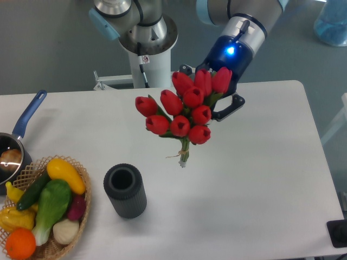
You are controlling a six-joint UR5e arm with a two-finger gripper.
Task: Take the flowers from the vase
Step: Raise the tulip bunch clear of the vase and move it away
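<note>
The vase [125,190] stands near on the worktop [260,179]; the basket [51,246] sits left of it; the saucepan [13,146] farther left; the flowers [184,108] hang above, right of the vase.

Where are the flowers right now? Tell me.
The flowers are out of the vase, held in the air by the claw above the middle of the table, up and to the right of the vase in the camera view.

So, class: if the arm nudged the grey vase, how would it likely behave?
The vase stands upright and empty, taller than wide, so a high push would probably tip it. Being cylindrical, it would likely roll once down. Its ribbed wall should resist slipping in a grip.
</note>
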